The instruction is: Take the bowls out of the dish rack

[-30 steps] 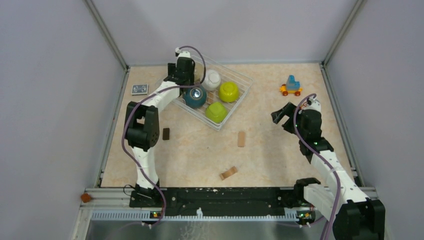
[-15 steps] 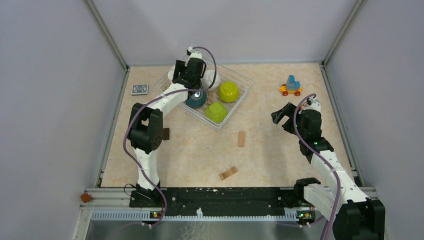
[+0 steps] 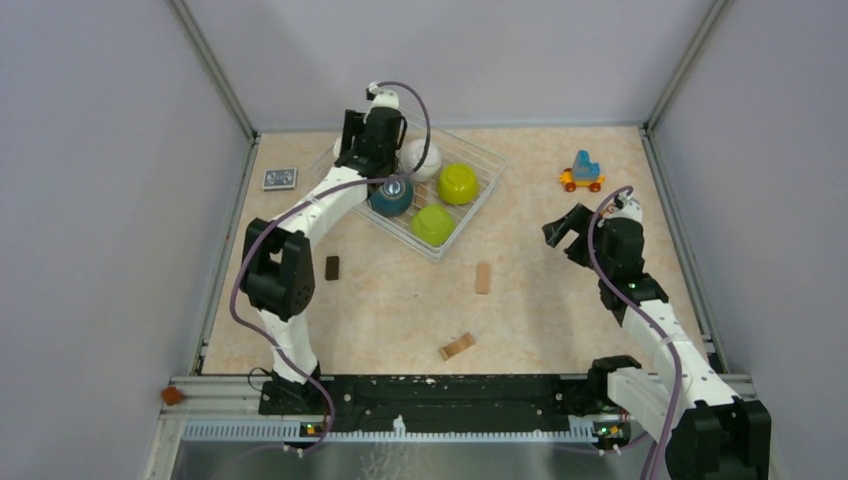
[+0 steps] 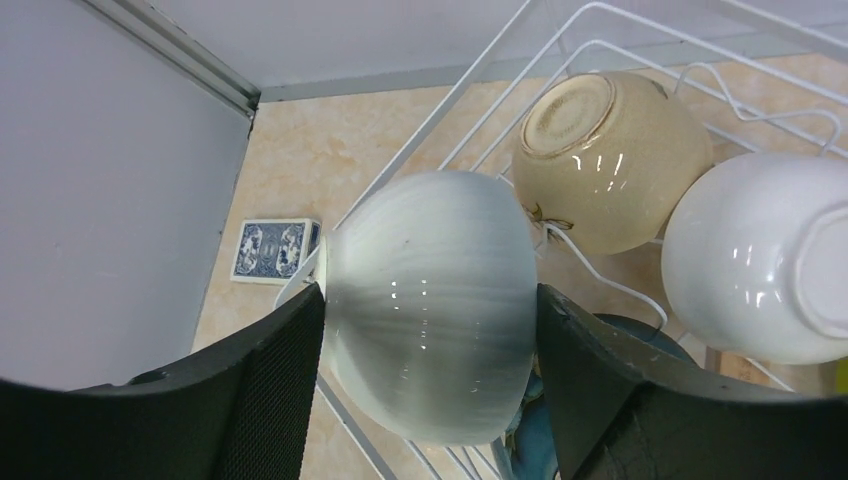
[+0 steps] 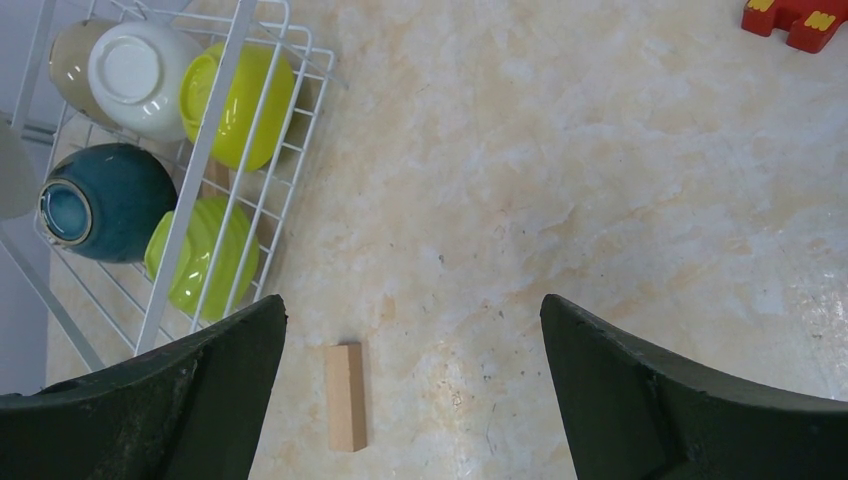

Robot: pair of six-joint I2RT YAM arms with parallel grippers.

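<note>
Left end effector (image 4: 430,312): clamped on a white bowl (image 4: 428,250), one dark finger (image 4: 270,390) pressed to each side of it. The bowl is at the left end of the dish rack (image 3: 472,207), with rack wires running behind it. I cannot tell whether it is clear of the wires.

Dish rack: pale wire basket, set at a slant on the worktop (image 3: 540,320), close to the far edge and left of centre.

In the rack:
- beige bowl (image 4: 610,160), foot ring facing my left wrist camera, just beside the gripped bowl
- other white bowl (image 4: 760,255), touching the beige one
- dark teal bowl (image 3: 392,193), toward the rack's near left side
- lime green bowl (image 3: 457,183), toward the rack's right corner
- second lime green bowl (image 3: 433,225), at the rack's near corner

Right end effector (image 3: 565,232): fingers spread wide, nothing between them. It hangs over bare worktop toward the right edge, well apart from the rack.

Loose items on the worktop:
- small wooden block (image 5: 346,395), lying flat, seen between my right fingers
- second wooden piece (image 3: 457,346), toward the near edge
- dark block (image 3: 332,266), beside my left arm
- deck of playing cards (image 3: 279,178), near the left edge beside the rack
- toy vehicle (image 3: 582,172), toward the far right corner
</note>
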